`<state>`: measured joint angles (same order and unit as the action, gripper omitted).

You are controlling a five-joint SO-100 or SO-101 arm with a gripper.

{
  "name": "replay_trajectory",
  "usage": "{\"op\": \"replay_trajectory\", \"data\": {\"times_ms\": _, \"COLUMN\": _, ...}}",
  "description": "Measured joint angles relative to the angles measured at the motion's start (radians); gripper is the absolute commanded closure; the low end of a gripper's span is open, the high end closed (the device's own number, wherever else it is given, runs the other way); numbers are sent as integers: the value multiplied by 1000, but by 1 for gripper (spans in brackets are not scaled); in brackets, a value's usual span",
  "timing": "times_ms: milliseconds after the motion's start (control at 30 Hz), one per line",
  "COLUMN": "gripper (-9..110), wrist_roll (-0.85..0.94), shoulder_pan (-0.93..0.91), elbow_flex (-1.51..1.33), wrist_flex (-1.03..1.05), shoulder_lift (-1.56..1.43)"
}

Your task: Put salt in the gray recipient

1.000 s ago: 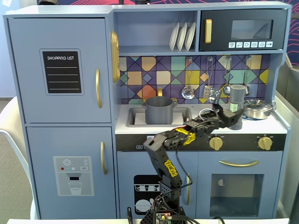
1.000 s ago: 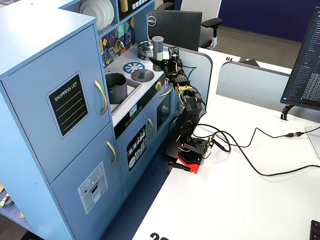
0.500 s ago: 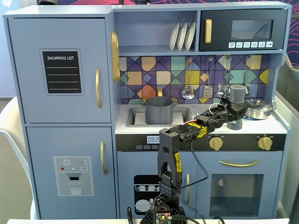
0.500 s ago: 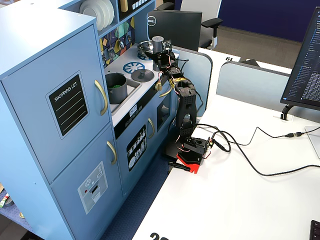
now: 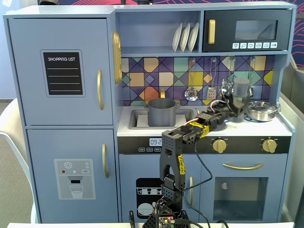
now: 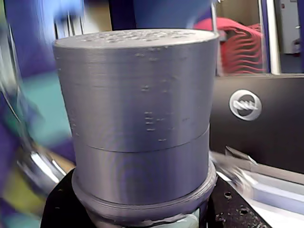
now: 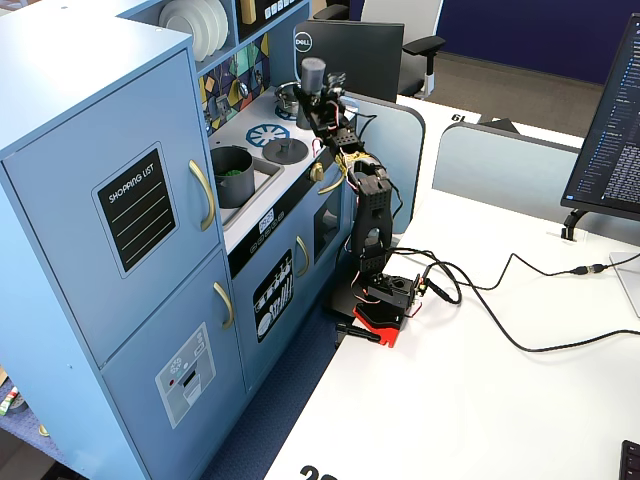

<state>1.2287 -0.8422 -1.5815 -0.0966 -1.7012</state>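
The salt shaker (image 5: 241,89), a slim dark gray cylinder with a lighter top, stands upright in my gripper (image 5: 239,105) over the right part of the stovetop. In the wrist view the shaker (image 6: 142,114) fills the frame, and black fingers (image 6: 59,204) press on both sides of its base, where a strip of pale green label shows. My gripper (image 6: 137,211) is shut on it. The gray recipient (image 5: 162,112), a matte gray pot with small side handles, sits in the sink well to the left of the gripper. In the other fixed view the shaker (image 7: 312,74) is beyond the pot (image 7: 232,176).
A shiny steel pan (image 5: 261,110) sits right of the shaker. A flat gray knobbed lid (image 7: 285,150) lies on the stovetop between pot and gripper. Utensils (image 5: 192,93) hang on the tiled back wall. A shelf and microwave (image 5: 247,31) hang overhead.
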Motion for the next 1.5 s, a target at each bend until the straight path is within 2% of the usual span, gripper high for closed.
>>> {"op": "replay_trajectory", "data": {"times_ms": 400, "gripper": 101, "wrist_roll": -792, "shoulder_pan": 348, "elbow_flex": 17, "wrist_flex": 290, "shoulder_lift": -279}}
{"op": "replay_trajectory", "data": {"times_ms": 667, "gripper": 101, "wrist_roll": -1410, "shoulder_pan": 664, "elbow_flex": 114, "wrist_flex": 457, "shoulder_lift": -298}}
{"op": "replay_trajectory", "data": {"times_ms": 933, "gripper": 101, "wrist_roll": -1904, "shoulder_pan": 808, "elbow_flex": 245, "wrist_flex": 595, "shoulder_lift": -236}}
{"op": "replay_trajectory", "data": {"times_ms": 1200, "gripper": 101, "wrist_roll": -2062, "shoulder_pan": 882, "elbow_flex": 305, "wrist_flex": 640, "shoulder_lift": -190}}
{"op": "replay_trajectory", "data": {"times_ms": 1400, "gripper": 101, "wrist_roll": -2166, "shoulder_pan": 847, "elbow_flex": 469, "wrist_flex": 980, "shoulder_lift": -107}}
{"op": "replay_trajectory", "data": {"times_ms": 1500, "gripper": 101, "wrist_roll": -2178, "shoulder_pan": 844, "elbow_flex": 472, "wrist_flex": 1028, "shoulder_lift": -106}}
